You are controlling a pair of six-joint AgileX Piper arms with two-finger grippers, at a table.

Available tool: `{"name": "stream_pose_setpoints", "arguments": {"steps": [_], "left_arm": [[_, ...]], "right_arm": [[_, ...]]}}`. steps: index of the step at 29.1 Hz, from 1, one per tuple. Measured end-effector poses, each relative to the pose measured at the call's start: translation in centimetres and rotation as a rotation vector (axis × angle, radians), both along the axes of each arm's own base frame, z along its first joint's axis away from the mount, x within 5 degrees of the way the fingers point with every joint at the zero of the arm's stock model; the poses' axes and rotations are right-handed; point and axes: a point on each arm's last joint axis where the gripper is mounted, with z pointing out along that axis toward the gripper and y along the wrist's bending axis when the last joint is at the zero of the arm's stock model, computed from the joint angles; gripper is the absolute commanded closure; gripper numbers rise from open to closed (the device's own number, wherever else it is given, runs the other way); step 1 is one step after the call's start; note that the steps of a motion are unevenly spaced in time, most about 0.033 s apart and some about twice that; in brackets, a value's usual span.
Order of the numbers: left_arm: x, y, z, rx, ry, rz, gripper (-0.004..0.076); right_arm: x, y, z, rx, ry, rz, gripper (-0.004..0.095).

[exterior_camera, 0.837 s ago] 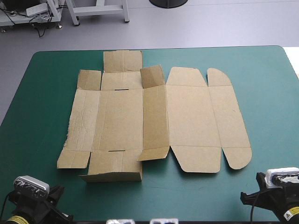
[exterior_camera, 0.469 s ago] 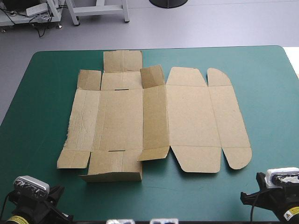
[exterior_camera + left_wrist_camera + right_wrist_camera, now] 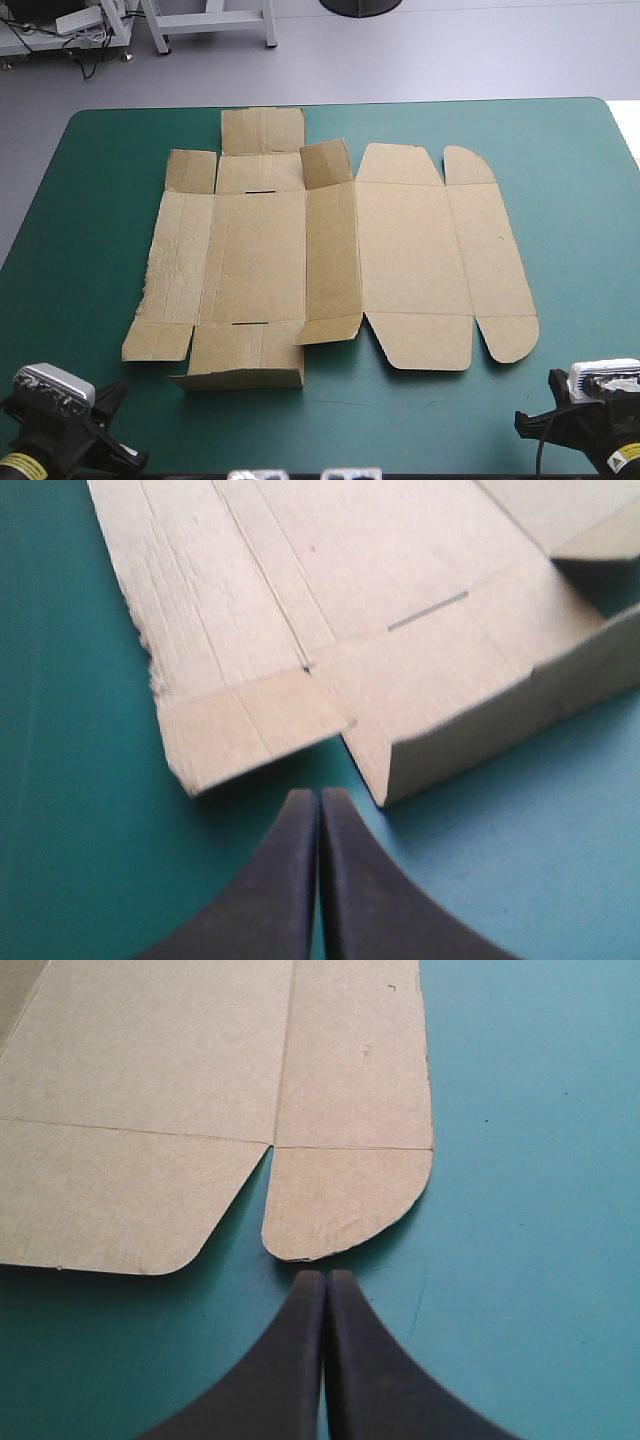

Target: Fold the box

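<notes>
Brown board, the box (image 3: 400, 250), is being seen cut and unfolded in the middle of the table, on the teal-green cover (image 3: 580, 200), with cover showing on every side of it. Most of its panels are lying flat. The two end flaps of the narrow middle panel (image 3: 330, 250) are being held slightly raised by their creases, and the outer strip of the near flap (image 3: 500, 730) of the wide panel to its left is being shown turned up as a low wall in the left wrist view.

The left gripper (image 3: 320, 795) is being held low over the cover just short of the box's near-left corner, its black fingers pressed together into one pointed arch. The small corner flap (image 3: 255, 725) is lying just ahead of the tips, and no contact with the board is being made.

The right gripper (image 3: 326, 1278) is being held the same way at the near-right corner, fingers together, nothing between them. The rounded flap (image 3: 345, 1200) is lying just ahead of its tips, with a narrow strip of cover showing between them.

In the high view the left arm (image 3: 55, 440) and the right arm (image 3: 600, 430) are being kept down at the table's near corners, well apart from each other, both pointed toward the box.
</notes>
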Motion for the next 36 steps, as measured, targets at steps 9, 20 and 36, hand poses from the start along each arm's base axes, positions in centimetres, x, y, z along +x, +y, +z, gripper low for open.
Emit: {"name": "stream_pose_setpoints", "arguments": {"steps": [9, 20, 36], "left_arm": [[4.8, -1.0, 10.2, -0.020, -0.088, -0.003, 0.0733], [16.1, -1.8, 12.7, 0.120, 0.012, 0.124, 0.0732], [21.4, 10.5, 6.8, -0.140, 0.336, 0.488, 0.0709]], "right_arm": [[0.0, 0.0, 0.0, 0.000, -0.004, 0.000, 0.0928], [0.0, 0.0, 0.1, -0.003, -0.008, -0.001, 0.0928], [0.1, -0.3, 0.1, -0.046, -0.012, -0.005, 0.0928]]}}
